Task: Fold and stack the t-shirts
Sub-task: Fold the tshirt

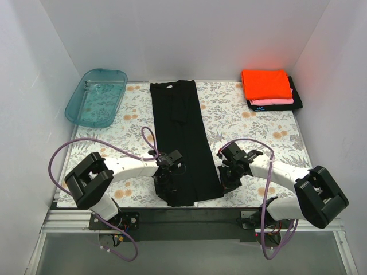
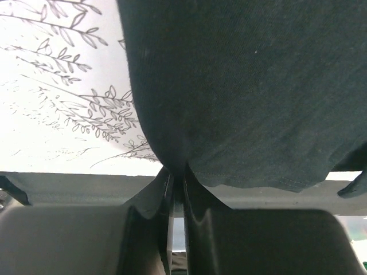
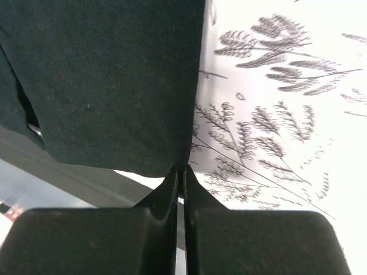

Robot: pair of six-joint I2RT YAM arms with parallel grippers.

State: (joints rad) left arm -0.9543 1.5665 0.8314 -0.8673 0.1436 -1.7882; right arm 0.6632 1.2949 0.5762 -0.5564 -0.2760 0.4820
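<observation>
Since the left end effector (image 2: 178, 179) and right end effector (image 3: 181, 172) are pinched shut on the bottom hem of the black t-shirt (image 1: 179, 123) at centre frame, its crosswise fold seems in hand, next needing an even lift toward the collar.

Black t-shirt (image 1: 178, 126) lies folded narrow, centre; orange t-shirt (image 1: 265, 83) folded far-right.

Teal tub (image 1: 94, 100) on floral table (image 1: 252, 129)
</observation>
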